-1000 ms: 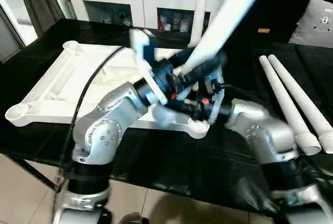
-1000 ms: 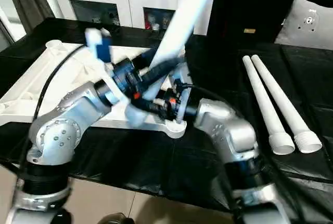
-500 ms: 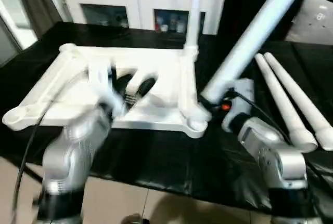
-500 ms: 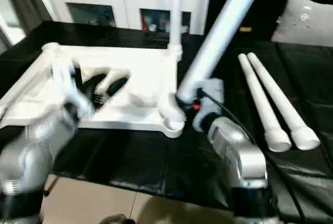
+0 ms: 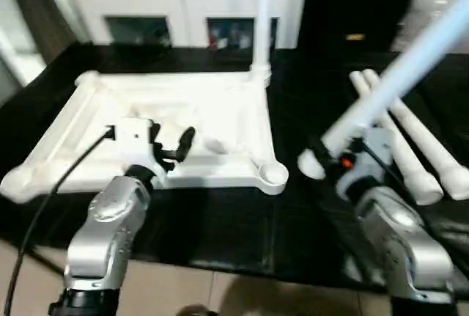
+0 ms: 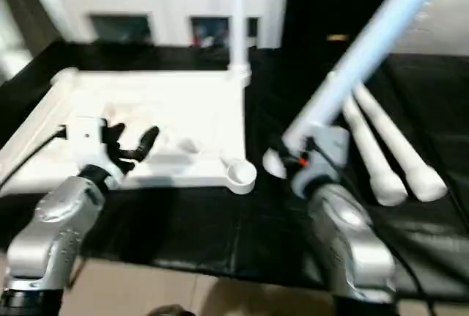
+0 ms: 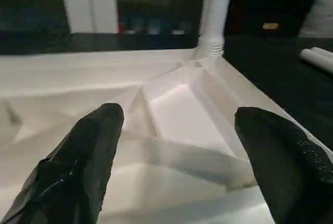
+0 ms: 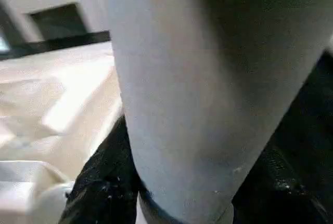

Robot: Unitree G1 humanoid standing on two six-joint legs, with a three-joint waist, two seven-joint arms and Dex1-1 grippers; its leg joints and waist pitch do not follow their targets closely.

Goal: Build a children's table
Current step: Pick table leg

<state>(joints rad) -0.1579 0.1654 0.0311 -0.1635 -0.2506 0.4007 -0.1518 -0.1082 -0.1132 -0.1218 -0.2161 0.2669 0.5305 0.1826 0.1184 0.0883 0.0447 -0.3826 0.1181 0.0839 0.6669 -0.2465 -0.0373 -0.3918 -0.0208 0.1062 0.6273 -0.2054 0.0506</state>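
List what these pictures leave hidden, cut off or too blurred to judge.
- Held leg: its upper end runs off the head views' top edge.
- Fitted leg: its top is cut off too; how deep it sits in the tabletop socket is blurred.
- Right gripper: its fingers are largely hidden behind the held leg.
- Cabinet contents: too blurred to identify.

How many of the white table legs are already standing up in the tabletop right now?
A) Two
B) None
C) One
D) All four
C: one upright leg stands in the far corner socket of the tabletop, while the right gripper holds a second leg tilted in the air and two spare legs lie on the black table.
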